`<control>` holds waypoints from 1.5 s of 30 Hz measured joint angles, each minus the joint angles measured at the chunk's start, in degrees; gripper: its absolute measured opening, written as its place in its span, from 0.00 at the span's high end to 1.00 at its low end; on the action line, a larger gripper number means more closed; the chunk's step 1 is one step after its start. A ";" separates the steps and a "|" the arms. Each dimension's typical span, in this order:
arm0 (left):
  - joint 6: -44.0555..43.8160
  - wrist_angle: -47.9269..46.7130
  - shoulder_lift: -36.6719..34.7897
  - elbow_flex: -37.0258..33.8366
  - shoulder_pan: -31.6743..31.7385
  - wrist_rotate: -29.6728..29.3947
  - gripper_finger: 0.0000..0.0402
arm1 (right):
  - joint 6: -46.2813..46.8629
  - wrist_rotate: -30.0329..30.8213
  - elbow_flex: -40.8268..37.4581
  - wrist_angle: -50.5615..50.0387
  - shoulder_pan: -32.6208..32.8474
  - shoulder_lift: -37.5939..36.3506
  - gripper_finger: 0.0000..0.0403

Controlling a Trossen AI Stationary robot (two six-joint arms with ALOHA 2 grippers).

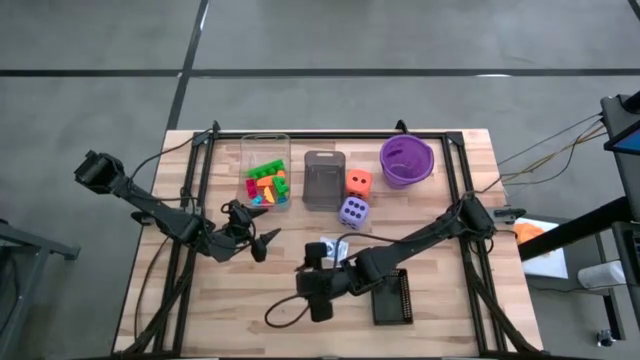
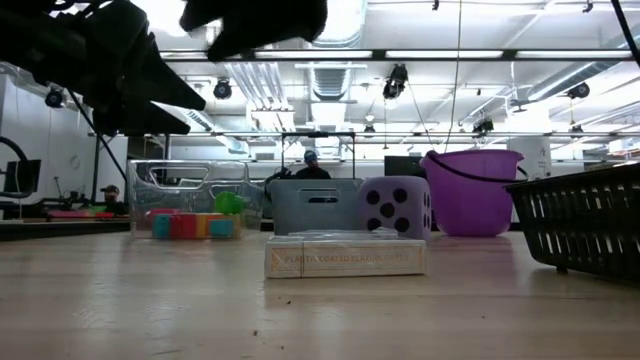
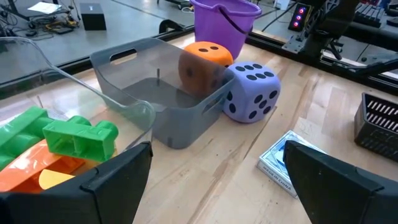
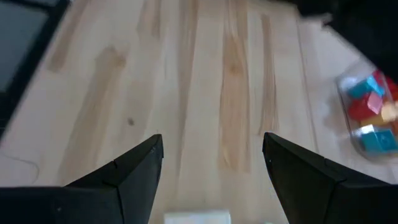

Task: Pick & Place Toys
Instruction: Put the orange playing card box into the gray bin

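My left gripper hangs wide and empty just short of the clear bin of bricks. My right gripper, part open and empty, hovers nearest the card pack, which lies flat just ahead of its fingers, short side across them. I count one pack in clear sight, two dice, orange and purple, and bricks too jumbled to count.

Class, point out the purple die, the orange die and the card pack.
Purple die (image 3: 252,93), left wrist view: its dotted front face.
Orange die (image 1: 359,182), high view: its top face.
Card pack (image 2: 345,258), low view: its printed long side.
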 joint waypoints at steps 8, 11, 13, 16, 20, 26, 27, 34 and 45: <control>-0.01 -0.01 -0.02 0.00 0.02 0.02 0.09 | -5.16 0.09 -0.02 0.21 0.01 0.00 0.32; 0.00 0.00 -0.02 0.00 0.02 0.02 0.09 | -5.89 -0.22 -0.09 -1.01 0.07 0.00 0.32; -0.02 0.00 -0.02 0.00 0.02 0.02 0.09 | -5.87 -0.28 -0.21 -2.43 0.28 0.00 0.32; 0.00 -0.02 -0.02 0.00 0.02 0.02 0.09 | -6.01 -0.50 -0.26 -2.50 0.71 0.00 0.32; 0.00 0.00 -0.02 0.00 0.02 0.02 0.09 | -6.07 -0.20 -0.24 -2.52 0.87 0.00 0.32; -0.01 -0.01 -0.02 0.00 0.02 0.02 0.09 | -4.16 1.43 -0.24 -3.96 0.81 0.00 0.30; 0.00 0.00 -0.02 0.01 0.02 0.02 0.09 | -4.08 1.54 -0.24 -3.91 0.83 0.00 0.28; -0.01 0.00 -0.02 0.00 0.02 0.02 0.09 | -1.38 -1.11 -0.24 -4.86 -0.02 0.27 0.06; -0.02 0.00 -0.02 0.02 0.02 0.00 0.09 | 0.20 -1.53 -1.07 -5.23 -0.84 0.39 0.09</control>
